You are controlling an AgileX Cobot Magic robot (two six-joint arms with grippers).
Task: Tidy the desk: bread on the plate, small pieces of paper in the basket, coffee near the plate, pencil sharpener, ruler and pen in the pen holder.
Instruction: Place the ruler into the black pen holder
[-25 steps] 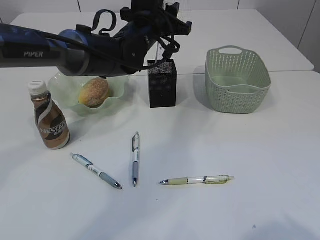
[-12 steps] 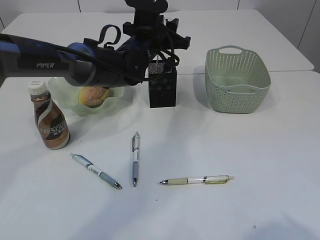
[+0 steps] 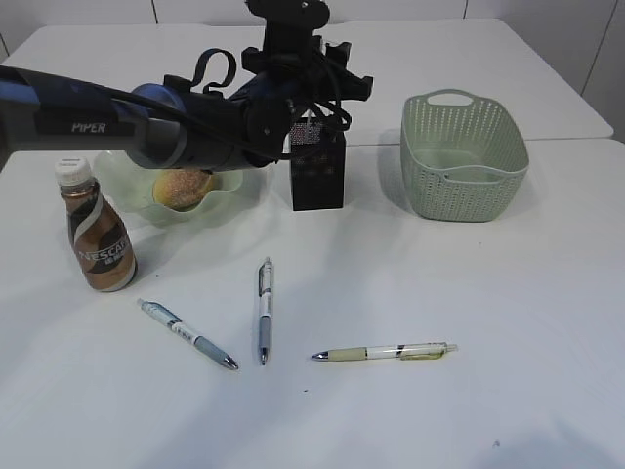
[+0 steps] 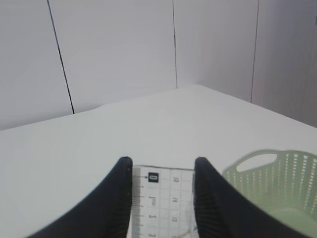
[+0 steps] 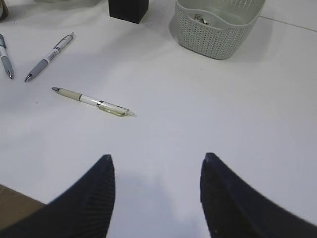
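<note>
White panelled walls stood behind the white desk [image 3: 469,322], which carried every item inspected.

The left hand [image 4: 162,198] was clamped on the ruler [image 4: 163,201], its two black fingers [image 4: 116,203] pressed against the ruler's long edges. In the exterior view this hand hung directly above the pen holder [image 3: 317,176], which stood toward the far edge of the desk, near its middle. Whether the ruler's lower end had entered the holder could not be determined.

The right hand [image 5: 157,191] stood apart and held nothing, poised over bare desk toward the near right.

The bread [image 3: 184,188] lay in the plate [image 3: 122,176], toward the far left of the desk, partly hidden by the left arm. The coffee [image 3: 98,239] stood upright just beside the plate, nearer the front-left edge.

The basket [image 3: 464,161] sat toward the far right; the right wrist view showed small crumpled pieces of paper [image 5: 202,19] inside it.

Three pens lay flat toward the front of the desk, apart from one another: a blue-grey pen [image 3: 187,334] at left, a grey pen [image 3: 264,311] in the middle, and a green pen [image 3: 386,352] at right.
</note>
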